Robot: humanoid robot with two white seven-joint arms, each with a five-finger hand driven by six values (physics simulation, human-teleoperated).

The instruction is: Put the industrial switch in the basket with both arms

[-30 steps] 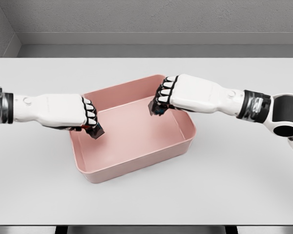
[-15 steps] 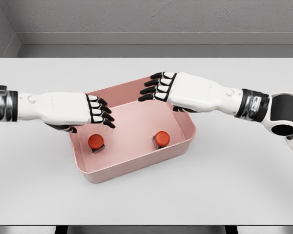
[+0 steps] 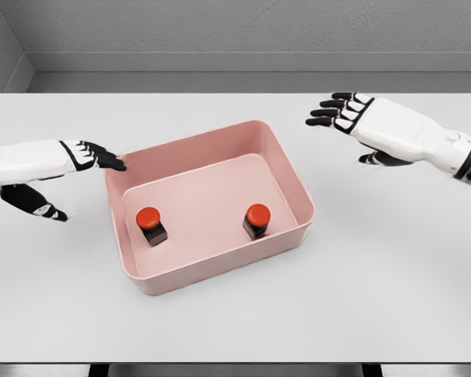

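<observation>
Two industrial switches, each a dark block with a red round button, stand inside the pink basket (image 3: pixel 292 184). One switch (image 3: pixel 150 225) is at the basket's left side, the other switch (image 3: pixel 256 220) is right of the middle. My left hand (image 3: pixel 90 157) hovers just outside the basket's left rim, fingers spread and holding nothing. My right hand (image 3: pixel 339 112) is up and to the right of the basket, also open with its fingers extended.
The basket sits mid-table on a white tabletop (image 3: pixel 392 259). A grey wall runs behind the table's far edge. The table's front edge lies near the bottom of the view.
Both hands released the switches into the basket, then drew outward: the left hand to the left past the rim, the right hand up and to the right. The switches stay in the basket.
</observation>
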